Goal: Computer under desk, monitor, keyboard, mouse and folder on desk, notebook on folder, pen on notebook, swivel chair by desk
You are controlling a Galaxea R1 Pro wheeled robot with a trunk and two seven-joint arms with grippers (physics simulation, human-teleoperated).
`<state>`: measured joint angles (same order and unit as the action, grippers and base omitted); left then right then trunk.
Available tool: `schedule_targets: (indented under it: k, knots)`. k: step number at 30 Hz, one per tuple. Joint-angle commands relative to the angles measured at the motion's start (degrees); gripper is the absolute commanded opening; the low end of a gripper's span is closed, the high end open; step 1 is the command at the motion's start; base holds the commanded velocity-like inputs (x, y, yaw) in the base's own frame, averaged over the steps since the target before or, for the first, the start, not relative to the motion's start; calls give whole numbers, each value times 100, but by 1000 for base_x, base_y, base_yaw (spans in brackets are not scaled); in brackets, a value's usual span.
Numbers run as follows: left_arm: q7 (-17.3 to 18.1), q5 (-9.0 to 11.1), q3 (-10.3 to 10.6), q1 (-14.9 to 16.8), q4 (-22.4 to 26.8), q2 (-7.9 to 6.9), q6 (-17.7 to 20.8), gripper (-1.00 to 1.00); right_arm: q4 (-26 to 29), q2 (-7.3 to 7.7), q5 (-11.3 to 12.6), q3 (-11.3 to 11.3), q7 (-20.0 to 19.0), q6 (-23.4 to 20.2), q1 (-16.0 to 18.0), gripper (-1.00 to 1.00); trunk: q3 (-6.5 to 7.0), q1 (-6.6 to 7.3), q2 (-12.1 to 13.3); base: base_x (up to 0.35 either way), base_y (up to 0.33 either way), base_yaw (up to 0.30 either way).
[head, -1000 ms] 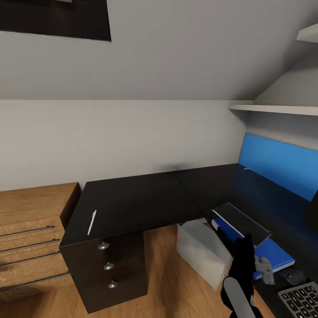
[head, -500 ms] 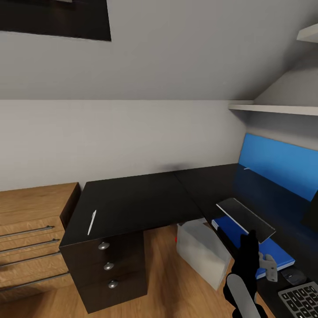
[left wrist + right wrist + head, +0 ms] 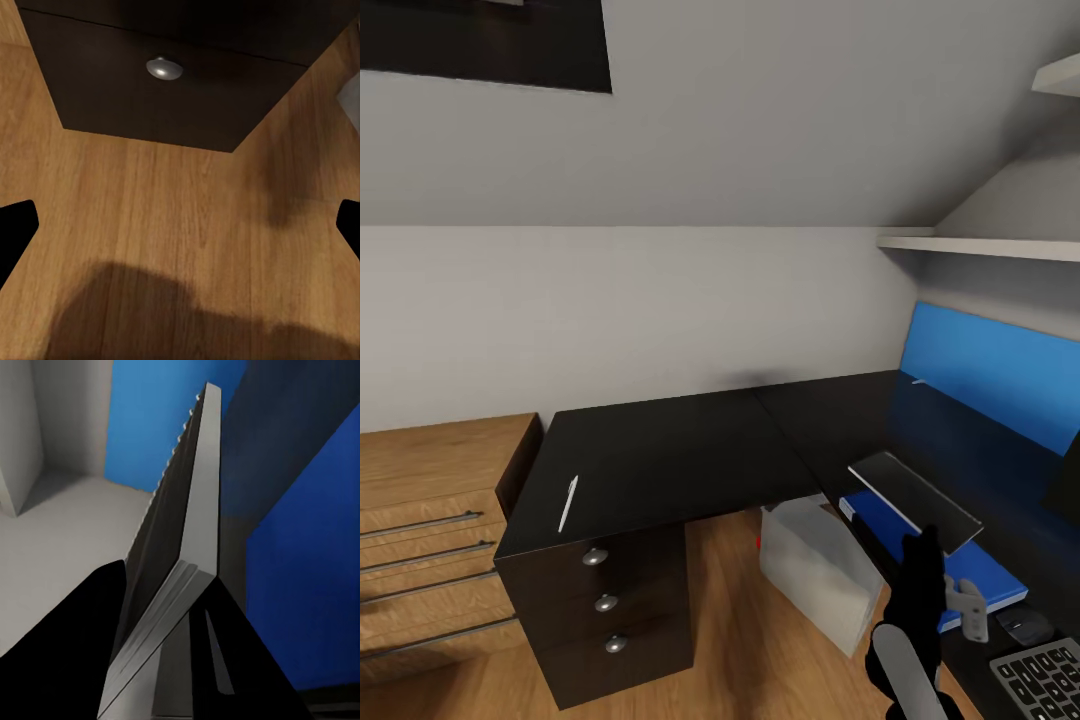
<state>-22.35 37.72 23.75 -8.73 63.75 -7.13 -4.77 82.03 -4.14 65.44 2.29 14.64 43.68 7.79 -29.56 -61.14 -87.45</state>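
Right hand [image 3: 972, 610]: closed on a near corner of the notebook [image 3: 915, 497], holding it up off the folder [image 3: 988, 580]; in the right wrist view the book's edge [image 3: 187, 540] runs straight out from between my fingers.
Left hand: I see only two dark fingertips [image 3: 16, 225] set wide apart over bare wood floor [image 3: 180, 225], nothing between them.
Notebook: thin, black-covered, tilted, its far end raised above the blue folder at the right side of the table [image 3: 660, 460].
Handling, my judgement: light and fairly stiff, but held by one corner it will want to swing or droop. A grip nearer the middle of a long edge would steady it. The cover looks smooth, so it may slip if I move fast.
Folder: flat on the table, right under the notebook, just beside my right hand.
Pen [image 3: 568, 502]: lies at the near left edge of the table, above the drawers [image 3: 605, 603], well apart from the notebook.
Mouse [image 3: 1024, 627] and keyboard [image 3: 1050, 680]: near right, just past the folder.
Computer [image 3: 815, 570]: on the floor under the table.
Next, as I read it: lower the notebook square onto the folder, then fetch the pen.
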Motion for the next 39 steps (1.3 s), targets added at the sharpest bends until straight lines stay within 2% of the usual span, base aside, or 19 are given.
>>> schedule_targets:
  k: [1,8,11,13,14,16,19,21,26,39]
  knots:
    - [-33,62,26,3,6,-8,-41,100,6,-1,-48,11,47,19,3,-100,-5,0,-3,0,0,0]
    - [-33,64,25,3,6,-8,-41,100,6,-35,-603,21,113,26,3,-100,-5,0,-3,0,0,0]
    - [-34,65,24,3,6,-8,-41,100,6,-43,-871,26,342,26,3,-100,-5,0,-3,0,0,0]
    - [-33,65,24,3,6,-8,-41,100,4,-52,-1132,32,456,26,3,-100,-5,0,-3,0,0,0]
    - [-33,65,24,3,6,-8,-41,100,2,-63,-1334,36,553,26,3,-100,-5,0,-3,0,0,0]
    - [-33,65,24,3,6,-8,-41,100,0,-80,-1538,38,688,26,3,-100,-5,0,-3,0,0,0]
    - [-33,61,24,3,6,-8,-41,100,-3,-123,-2209,47,1284,21,3,-100,-5,0,-3,0,0,0]
    - [-30,61,24,3,6,-8,-41,100,-34,-137,-2452,62,1576,18,3,-100,-5,0,-3,0,0,0]
    - [-24,60,24,3,6,-8,-41,100,-101,-147,-2559,72,1748,1,3,-100,-5,0,-3,0,0,0]
    - [-24,54,24,3,6,-9,-41,100,-593,-148,-2581,99,1883,-16,3,-100,-5,0,-3,0,0,0]
